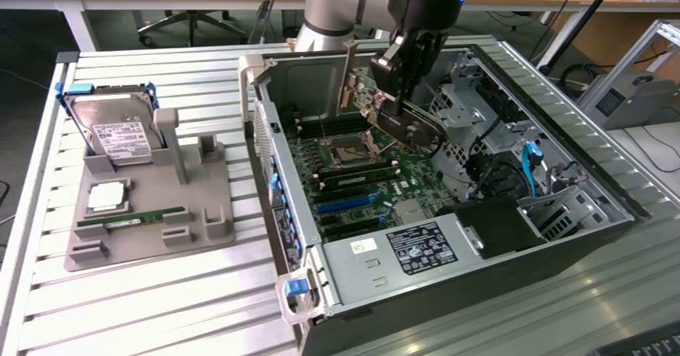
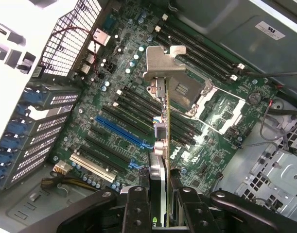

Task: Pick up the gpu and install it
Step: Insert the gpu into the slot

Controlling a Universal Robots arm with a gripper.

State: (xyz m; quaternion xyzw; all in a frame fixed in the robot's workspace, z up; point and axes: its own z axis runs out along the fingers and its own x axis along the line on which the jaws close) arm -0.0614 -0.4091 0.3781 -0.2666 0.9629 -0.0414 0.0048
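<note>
Closest to the wrist, the gripper (image 2: 160, 199) is clamped on the gpu (image 2: 160, 145). Its black fingers (image 2: 137, 206) hide the card's near end, and the card shows edge-on, so its faces are hard to make out, with the silver bracket (image 2: 160, 63) farthest off. The card hangs aslant over the motherboard (image 2: 114, 126) inside the open case (image 1: 447, 292), and whether it touches a slot I cannot tell. Beyond, the arm (image 1: 330, 13) stands at the case's far side, wrist pointing down into it.

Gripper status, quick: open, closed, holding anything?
Gripper: jaws closed on the gpu, held edge-on over the motherboard.
</note>
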